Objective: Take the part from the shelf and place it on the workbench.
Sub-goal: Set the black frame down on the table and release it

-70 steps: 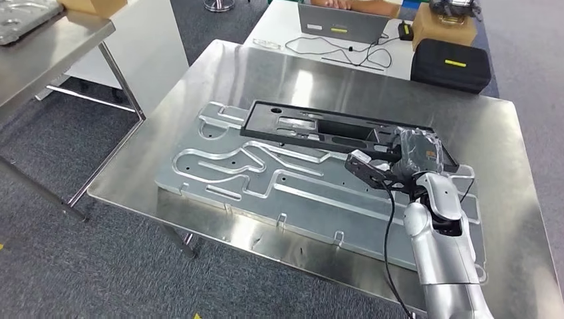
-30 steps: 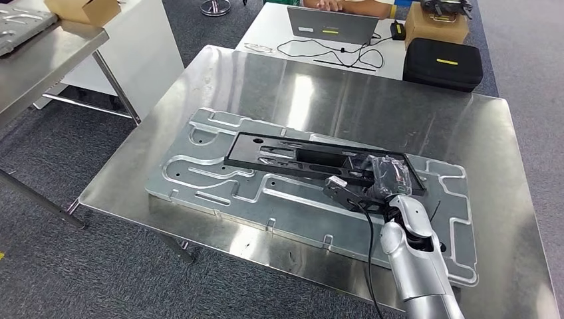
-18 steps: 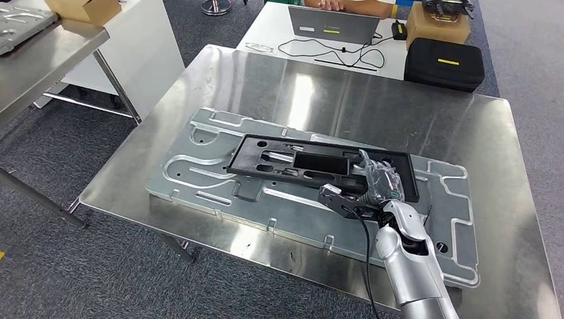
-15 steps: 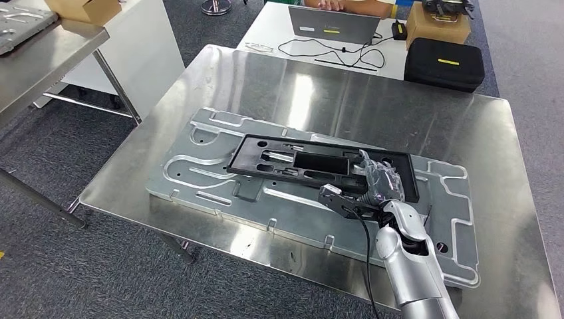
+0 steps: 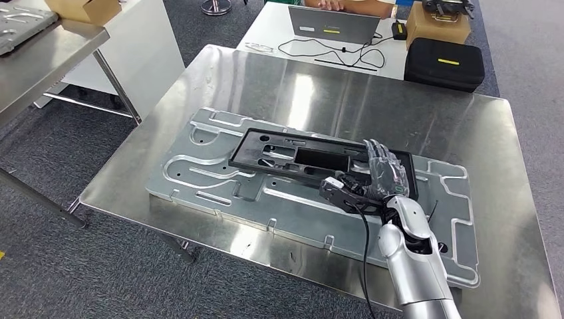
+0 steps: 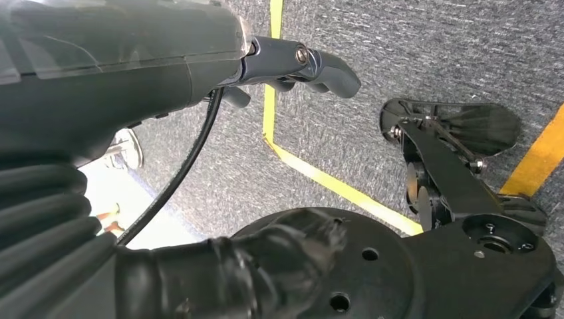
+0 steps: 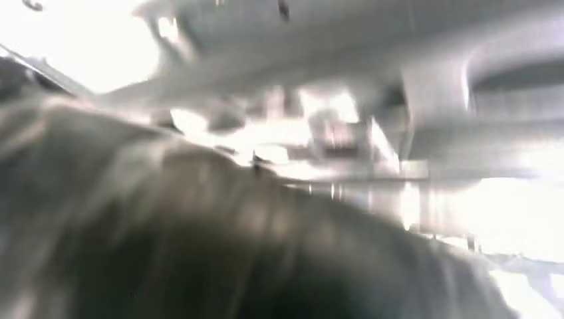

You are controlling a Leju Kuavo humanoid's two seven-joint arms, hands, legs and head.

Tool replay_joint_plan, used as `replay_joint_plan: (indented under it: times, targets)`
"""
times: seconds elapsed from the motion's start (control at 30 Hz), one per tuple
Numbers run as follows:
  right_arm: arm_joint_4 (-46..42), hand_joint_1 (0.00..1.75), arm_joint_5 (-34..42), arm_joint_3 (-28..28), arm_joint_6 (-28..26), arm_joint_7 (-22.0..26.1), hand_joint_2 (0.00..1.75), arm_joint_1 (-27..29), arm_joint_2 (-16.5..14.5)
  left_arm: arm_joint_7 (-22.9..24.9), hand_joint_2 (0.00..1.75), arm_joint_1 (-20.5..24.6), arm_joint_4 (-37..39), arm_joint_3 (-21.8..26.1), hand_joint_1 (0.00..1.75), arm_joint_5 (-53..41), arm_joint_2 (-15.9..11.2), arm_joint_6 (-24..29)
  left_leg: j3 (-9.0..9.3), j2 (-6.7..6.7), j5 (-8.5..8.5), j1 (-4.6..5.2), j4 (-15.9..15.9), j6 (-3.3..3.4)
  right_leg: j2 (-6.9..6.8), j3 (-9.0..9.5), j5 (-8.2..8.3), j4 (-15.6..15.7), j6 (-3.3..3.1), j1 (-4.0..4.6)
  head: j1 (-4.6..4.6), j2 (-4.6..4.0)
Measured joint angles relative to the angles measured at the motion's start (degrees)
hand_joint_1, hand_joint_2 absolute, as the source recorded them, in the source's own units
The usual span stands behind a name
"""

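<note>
The steel tabletop point(image 5: 319, 86) fills most of the head view, its far corners at about 11 and 2 o'clock. On it lies a large silver fixture plate point(image 5: 219, 169) with milled channels, reaching from about 9 o'clock to 4 o'clock. The task's thing, a long black frame-like part point(image 5: 292, 156), lies flat on this plate near the middle of the view, its long side running from 9 toward 3 o'clock.

The right arm point(image 5: 419, 266) comes up from 5 o'clock. The right hand point(image 5: 376, 176) is released: its fingers point(image 5: 384, 159) are spread flat and pointing toward 12 o'clock over the 3 o'clock end of the part. Whether they touch the part cannot be told.

The right wrist view is blurred and gives no detail. In the left wrist view the left hand point(image 6: 199, 73) hangs over grey carpet with yellow floor lines point(image 6: 319, 179); one finger point(image 6: 312, 63) sticks out, and I cannot tell its state.

Beyond the tabletop, at 12 to 1 o'clock, stand a laptop point(image 5: 332, 25), a black case point(image 5: 444, 63) and a cardboard box point(image 5: 439, 23).
</note>
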State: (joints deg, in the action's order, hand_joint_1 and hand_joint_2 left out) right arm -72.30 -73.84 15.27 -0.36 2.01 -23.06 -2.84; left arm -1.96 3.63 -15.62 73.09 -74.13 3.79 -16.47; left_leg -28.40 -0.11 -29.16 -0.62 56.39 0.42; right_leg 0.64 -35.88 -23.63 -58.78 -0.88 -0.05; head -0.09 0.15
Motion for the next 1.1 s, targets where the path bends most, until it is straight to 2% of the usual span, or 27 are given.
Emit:
replay_joint_plan:
  times: [0.5, 0.67, 0.77, 0.8, 0.83, 0.93, 0.97, 1.0, 1.03, 1.07, 1.1]
  targets:
    - [-13.61, 0.0, 0.34, 1.6, 0.31, -0.15, 0.0, -0.2, 0.01, 0.06, 0.0, -0.06, -0.01, 0.0, 0.0, -0.67, 0.04, 0.09, -0.01, -0.01, -0.01, 0.0, 0.01, 0.01, -0.01, 0.0, 0.0, 0.01, 0.01, -0.01, 0.0, 0.0]
    - [-17.7, 0.0, 0.61, 1.87, 0.34, -0.62, 0.0, -0.65, 0.02, 0.26, 0.0, -0.1, -0.01, -0.02, 0.0, -1.29, 0.04, 0.29, -0.22, -0.02, -0.25, 0.22, 0.56, 0.56, -0.04, -0.04, 0.11, 0.03, 0.26, -0.28, -0.01, 0.0]
    - [-19.29, 0.0, 0.9, 1.87, 0.47, -0.99, 0.0, -1.14, 0.08, 0.7, 0.0, -0.07, -0.01, -0.05, 0.0, -1.78, 0.13, 0.79, 0.07, 0.09, 0.33, 0.09, -0.12, 1.02, -0.09, 0.03, 0.33, 0.16, 0.76, -0.26, 0.0, 0.0]
    - [-19.75, 0.0, 0.95, 1.87, 0.52, -1.08, 0.0, -1.35, 0.2, 0.88, 0.0, -0.06, -0.01, -0.06, 0.0, -1.95, 0.23, 0.99, 0.38, 0.22, 0.84, -0.11, -0.67, 1.31, -0.15, -0.23, -0.18, -0.43, 0.99, -0.19, 0.02, -0.01]
    - [-20.12, 0.0, 0.98, 1.87, 0.59, -1.13, 0.0, -1.57, 0.36, 1.04, 0.0, -0.04, -0.01, -0.07, 0.0, -2.09, 0.33, 1.17, 0.65, 0.39, 1.34, -0.33, -1.2, 1.57, -0.22, -0.94, -1.42, -2.11, 1.24, -0.17, 0.02, -0.01]
    - [-20.62, 0.0, 1.02, 1.87, 0.94, -1.16, 0.0, -1.79, 0.86, 1.4, 0.0, -0.06, -0.01, -0.07, 0.0, -2.44, 0.51, 1.53, 0.54, 0.67, 1.89, -0.55, -1.31, 1.92, -0.32, -5.21, -7.02, -12.11, 2.01, -0.77, 0.03, 0.0]
    - [-20.66, 0.0, 1.02, 1.87, 1.08, -1.16, 0.0, -1.71, 0.98, 1.47, 0.0, -0.07, -0.01, -0.07, 0.0, -2.54, 0.54, 1.65, 0.36, 0.67, 1.85, -0.61, -1.12, 1.87, -0.34, -6.21, -7.65, -14.52, 2.3, -1.11, 0.04, 0.0]
    - [-20.68, 0.0, 1.02, 1.87, 1.17, -1.17, 0.0, -1.66, 1.09, 1.52, 0.0, -0.09, -0.01, -0.08, 0.0, -2.6, 0.57, 1.75, 0.2, 0.66, 1.75, -0.73, -0.87, 1.74, -0.38, -6.31, -7.13, -15.0, 2.6, -1.46, 0.03, 0.0]
    - [-20.73, 0.0, 1.02, 1.87, 1.22, -1.17, 0.0, -1.66, 1.19, 1.56, 0.0, -0.1, -0.01, -0.08, 0.0, -2.62, 0.6, 1.82, 0.04, 0.64, 1.56, -0.92, -0.51, 1.47, -0.46, -5.29, -5.61, -13.22, 2.93, -1.79, 0.03, 0.0]
    - [-20.81, 0.0, 1.02, 1.87, 1.24, -1.18, 0.0, -1.69, 1.24, 1.58, 0.0, -0.1, -0.01, -0.09, 0.0, -2.63, 0.62, 1.87, -0.11, 0.61, 1.25, -1.14, -0.03, 1.03, -0.58, -3.41, -3.68, -9.67, 3.28, -2.12, 0.04, 0.0]
    - [-20.88, 0.0, 1.02, 1.87, 1.26, -1.18, 0.0, -1.76, 1.33, 1.58, 0.0, -0.1, -0.02, -0.09, 0.0, -2.64, 0.62, 1.88, -0.39, 0.58, 0.89, -1.27, 0.49, 0.5, -0.63, -1.45, -2.54, -6.19, 3.56, -2.22, 0.05, 0.0]
